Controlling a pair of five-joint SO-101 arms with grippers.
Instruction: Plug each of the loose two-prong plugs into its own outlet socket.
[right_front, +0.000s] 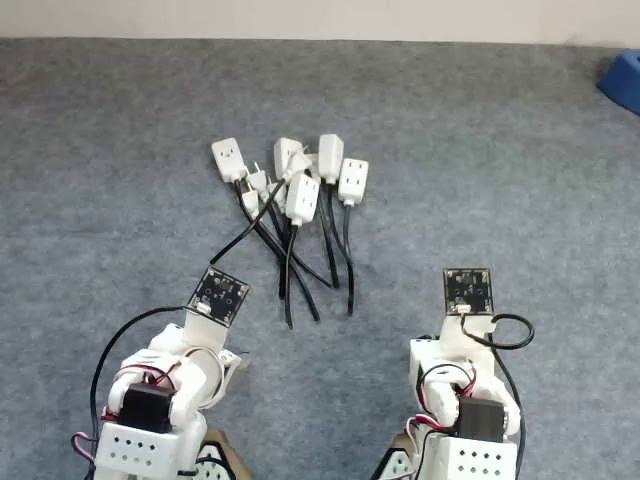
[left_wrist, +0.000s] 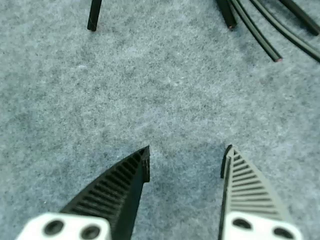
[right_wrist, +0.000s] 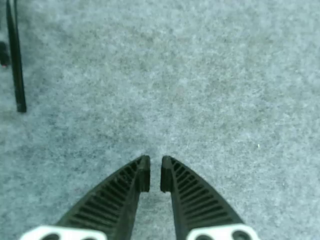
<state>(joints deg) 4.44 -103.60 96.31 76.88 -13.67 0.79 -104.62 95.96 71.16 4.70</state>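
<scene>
Several white outlet sockets lie bunched at the table's middle in the high view, among them one at the left (right_front: 228, 158), one at the right (right_front: 353, 180) and one in front (right_front: 302, 198). Small white two-prong plugs (right_front: 256, 183) lie loose between them. Their black cords (right_front: 290, 262) fan out toward the arms. The left arm (right_front: 170, 380) is at the near left; its gripper (left_wrist: 187, 152) is open over bare carpet, with cut cord ends (left_wrist: 265, 42) just beyond it. The right arm (right_front: 465, 380) is at the near right; its gripper (right_wrist: 154, 172) is shut on nothing, and a cord (right_wrist: 15, 55) lies off to one side.
Grey carpet (right_front: 520, 160) covers the whole table. A blue object (right_front: 622, 82) pokes in at the far right edge. Open carpet lies on either side of the socket cluster and between the two arms.
</scene>
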